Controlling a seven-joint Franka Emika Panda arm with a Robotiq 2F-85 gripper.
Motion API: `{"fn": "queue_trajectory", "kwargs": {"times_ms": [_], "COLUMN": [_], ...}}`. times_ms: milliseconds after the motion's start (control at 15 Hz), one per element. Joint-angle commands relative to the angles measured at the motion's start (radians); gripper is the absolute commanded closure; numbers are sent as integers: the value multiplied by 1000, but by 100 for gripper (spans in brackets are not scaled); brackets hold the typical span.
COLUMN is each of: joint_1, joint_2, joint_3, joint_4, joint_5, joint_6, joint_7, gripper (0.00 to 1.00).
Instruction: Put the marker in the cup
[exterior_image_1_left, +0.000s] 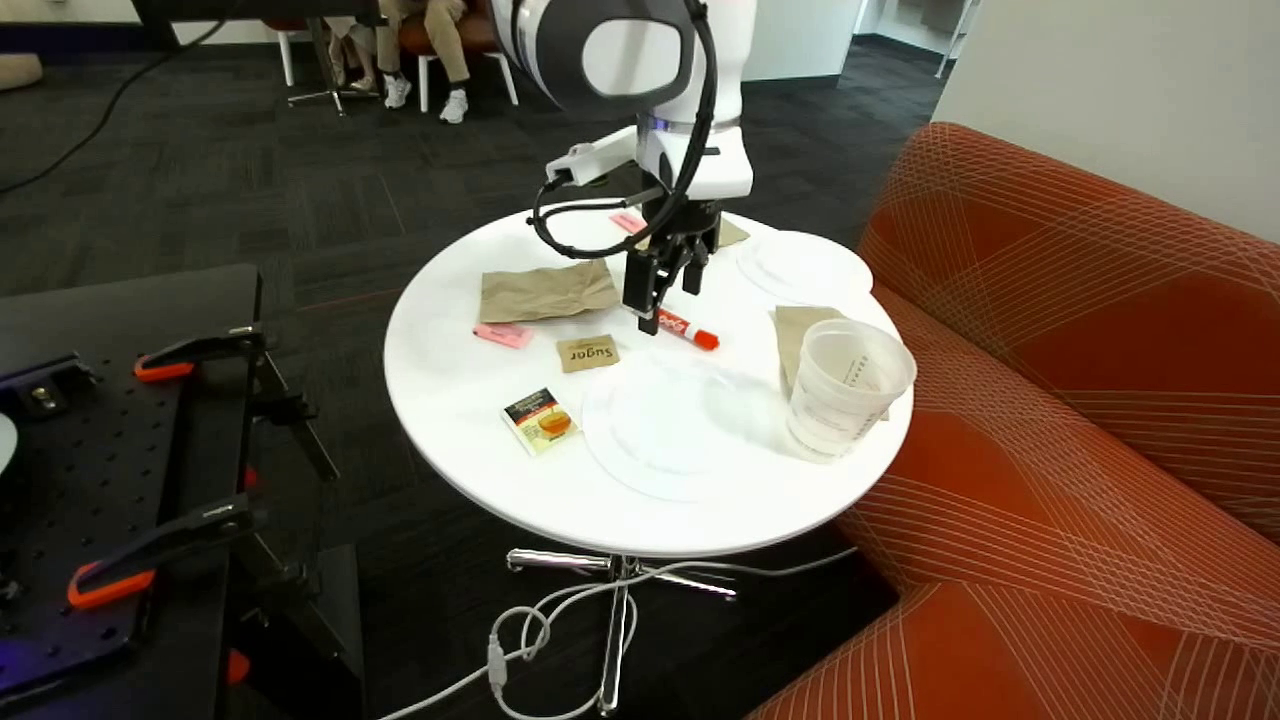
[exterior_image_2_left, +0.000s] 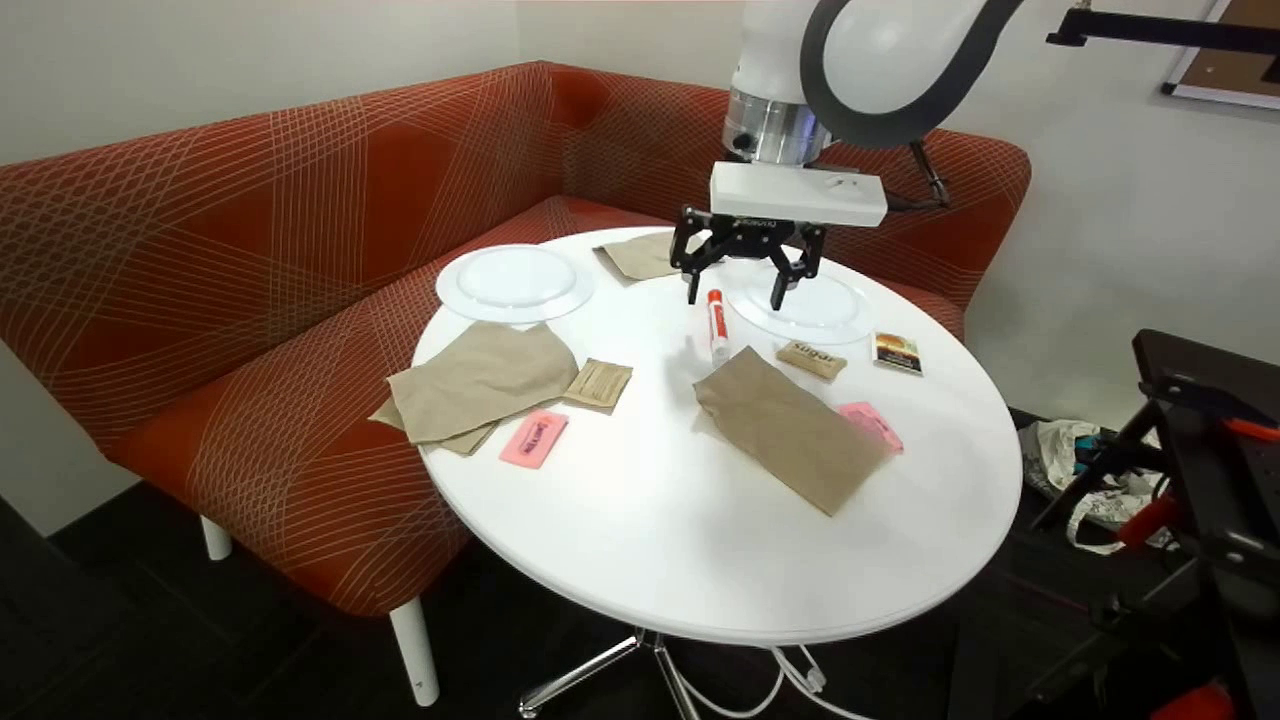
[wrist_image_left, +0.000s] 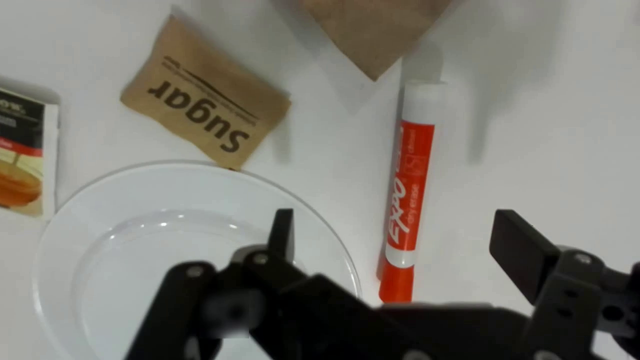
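step: likely pre-grasp | gripper (exterior_image_2_left: 735, 301): spread wide above marker (wrist_image_left: 411, 185) | cup (exterior_image_1_left: 843, 395): well apart from marker | next: should descend astride marker, pinch

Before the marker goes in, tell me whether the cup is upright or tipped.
Upright: in an exterior view, the cup stands with its open rim up and narrower base down.

Your round white table (exterior_image_1_left: 440, 370) carries two plates (exterior_image_2_left: 515, 275), brown paper napkins (exterior_image_2_left: 790, 430), two pink packets (exterior_image_2_left: 534, 438), a sugar packet (wrist_image_left: 205, 100), a tan packet (exterior_image_2_left: 600, 383) and a black-and-yellow sachet (wrist_image_left: 22, 150). Your marker (wrist_image_left: 410, 200) lies flat, its whitish end near a napkin's corner, its red cap just beside a plate (wrist_image_left: 190, 182). The cup (exterior_image_1_left: 830, 410) stands upright by another napkin (exterior_image_1_left: 792, 335); you can't tell whether they overlap.
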Motion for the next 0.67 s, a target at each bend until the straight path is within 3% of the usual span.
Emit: {"fn": "queue_trajectory", "kwargs": {"times_ms": [0,133,200,400,600], "joint_1": [-7,-5,-5,-4,-3], "joint_2": [30,39,43,58,76], "joint_3": [10,9,9,8,10], "joint_4": [75,93,101,116,130], "joint_5": [28,26,25,24,22], "joint_6": [-75,-91,-97,-103,-112], "joint_7": [-8,-5,-5,-5,-7], "gripper": [0,7,16,8,8]}}
